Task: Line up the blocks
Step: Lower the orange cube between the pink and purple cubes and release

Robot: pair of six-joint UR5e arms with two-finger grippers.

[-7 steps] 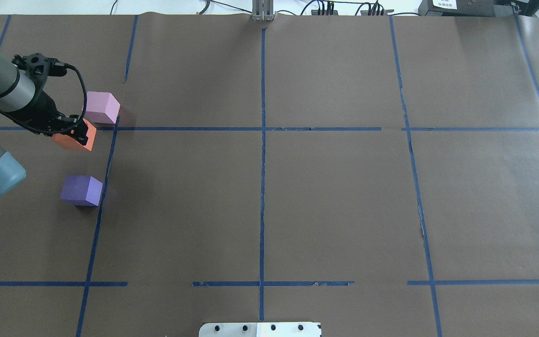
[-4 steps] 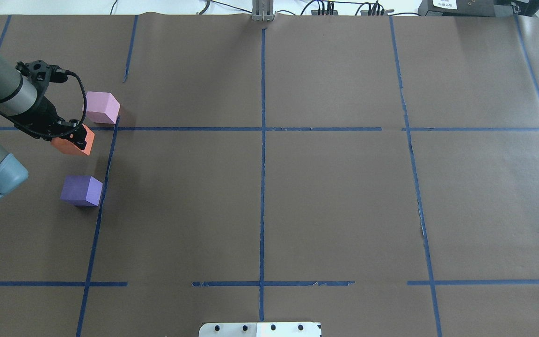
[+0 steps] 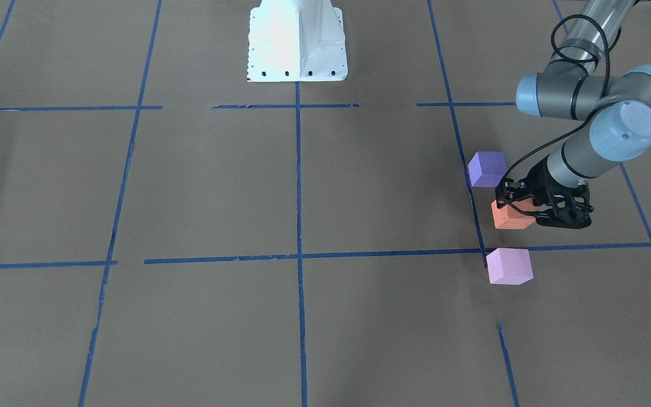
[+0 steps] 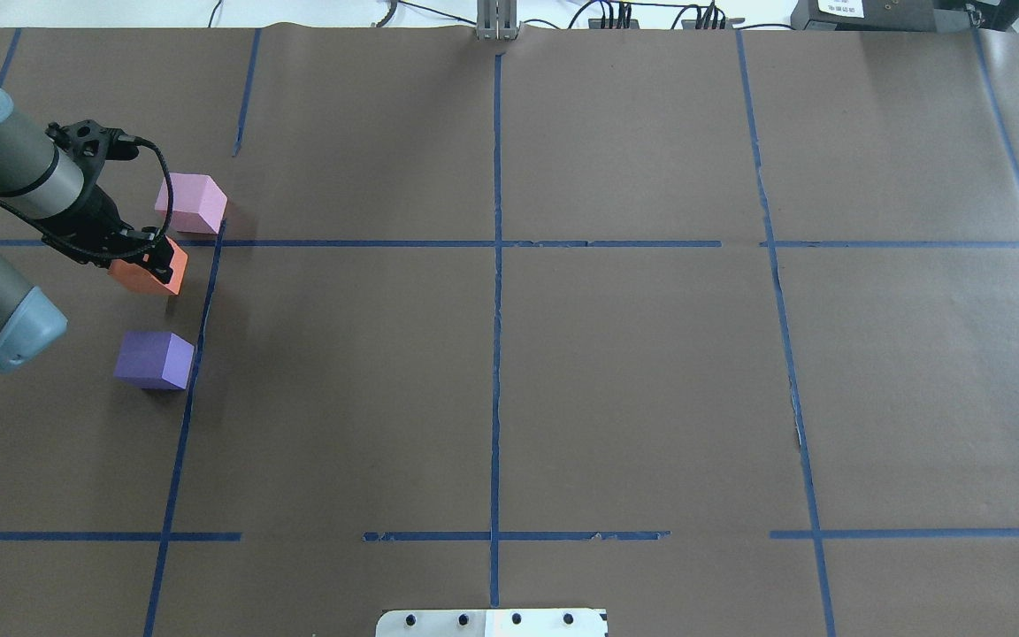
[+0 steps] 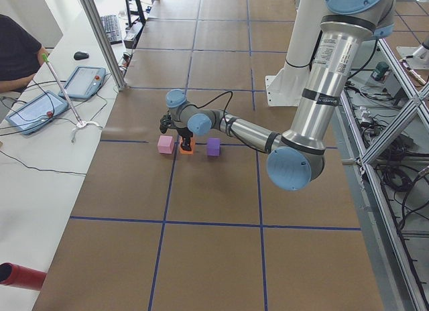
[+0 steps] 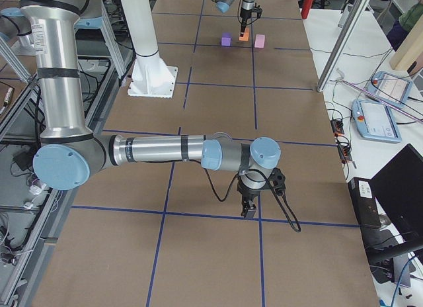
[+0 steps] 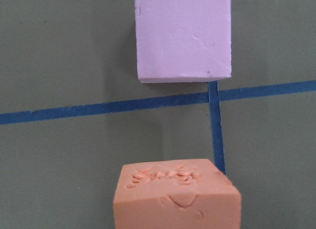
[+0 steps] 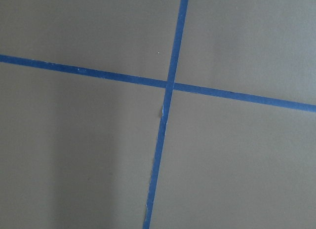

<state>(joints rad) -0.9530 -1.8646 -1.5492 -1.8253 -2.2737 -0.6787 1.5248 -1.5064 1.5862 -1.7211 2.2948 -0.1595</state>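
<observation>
My left gripper (image 4: 149, 255) is shut on the orange block (image 4: 154, 272) and holds it just above the table, between the other two blocks. The pink block (image 4: 192, 203) lies just beyond it, at a tape crossing. The violet-blue block (image 4: 155, 360) lies nearer the robot. The front-facing view shows the left gripper (image 3: 530, 207), orange block (image 3: 510, 216), pink block (image 3: 509, 266) and violet-blue block (image 3: 486, 169) in a rough column. The left wrist view shows the orange block (image 7: 177, 195) below the pink one (image 7: 182, 36). My right gripper (image 6: 250, 206) hangs over bare table; I cannot tell whether it is open or closed.
Brown paper with blue tape lines (image 4: 496, 265) covers the table. The white robot base (image 3: 296, 39) stands at the robot's edge. A side table with tablets (image 5: 41, 110) and a seated person lies beyond the far edge.
My left gripper has shifted slightly to the right with the orange block, which now looks lower and closer to the tape line. The pink and violet-blue blocks have not moved.
</observation>
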